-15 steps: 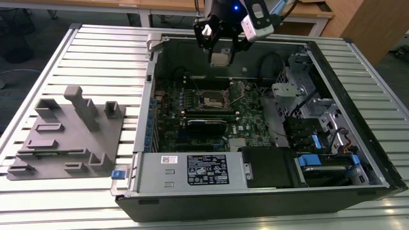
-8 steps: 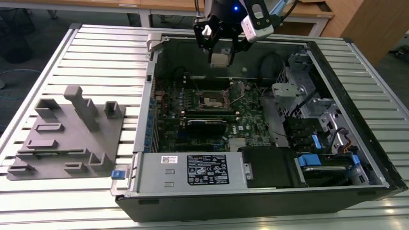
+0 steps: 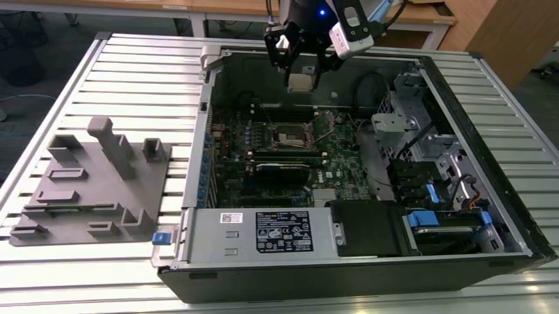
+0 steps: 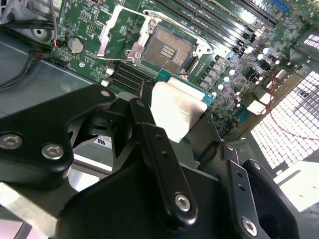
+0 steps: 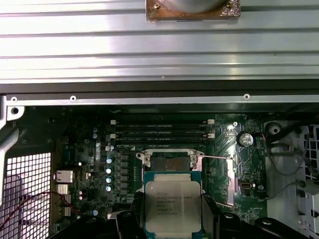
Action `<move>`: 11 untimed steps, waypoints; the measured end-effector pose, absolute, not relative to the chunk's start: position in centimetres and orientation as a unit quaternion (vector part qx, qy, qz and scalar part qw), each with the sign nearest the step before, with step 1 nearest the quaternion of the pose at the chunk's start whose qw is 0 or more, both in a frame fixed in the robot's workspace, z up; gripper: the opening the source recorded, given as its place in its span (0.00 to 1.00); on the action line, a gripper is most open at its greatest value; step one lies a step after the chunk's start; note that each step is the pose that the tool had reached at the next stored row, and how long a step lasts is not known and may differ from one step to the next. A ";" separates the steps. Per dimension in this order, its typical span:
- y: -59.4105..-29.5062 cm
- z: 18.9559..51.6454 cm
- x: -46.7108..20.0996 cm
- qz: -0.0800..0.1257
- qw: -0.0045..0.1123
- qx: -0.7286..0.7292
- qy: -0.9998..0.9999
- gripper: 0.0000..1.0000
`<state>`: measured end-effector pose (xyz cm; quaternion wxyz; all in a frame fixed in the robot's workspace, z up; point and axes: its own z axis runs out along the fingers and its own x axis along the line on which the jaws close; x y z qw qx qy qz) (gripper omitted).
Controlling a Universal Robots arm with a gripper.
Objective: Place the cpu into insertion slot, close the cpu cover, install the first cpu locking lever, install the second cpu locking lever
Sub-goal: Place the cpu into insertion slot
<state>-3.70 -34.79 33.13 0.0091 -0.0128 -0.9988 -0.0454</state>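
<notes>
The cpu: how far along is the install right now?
Done: nothing is seated. The insertion slot lies bare, with the cpu cover swung open beside it. In hand: the gripper holds the cpu above the board, near the slot but not in it. Left: seating the chip, closing the cover, and both lever steps.

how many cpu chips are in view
1. The cpu is gripped in the tool, held in the air short of the empty insertion slot; others may be hidden.

In the first wrist view the cpu (image 5: 173, 203) hides much of the insertion slot (image 5: 169, 162).
</notes>
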 end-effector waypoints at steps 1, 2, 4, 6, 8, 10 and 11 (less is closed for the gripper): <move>-34.8 33.1 -3.7 -0.045 0.009 -0.013 -0.999 0.54; -34.8 33.1 -3.7 -0.045 0.009 -0.013 -0.999 0.54; -34.8 33.1 -3.7 -0.045 0.009 -0.013 -0.999 0.54; -34.8 33.0 -3.7 -0.046 0.009 -0.013 -0.999 0.54; -34.8 32.9 -3.7 -0.046 0.009 -0.013 -0.999 0.54; -34.8 32.8 -3.7 -0.045 0.009 -0.013 -0.999 0.54; -34.8 32.8 -3.7 -0.045 0.009 -0.013 -0.999 0.54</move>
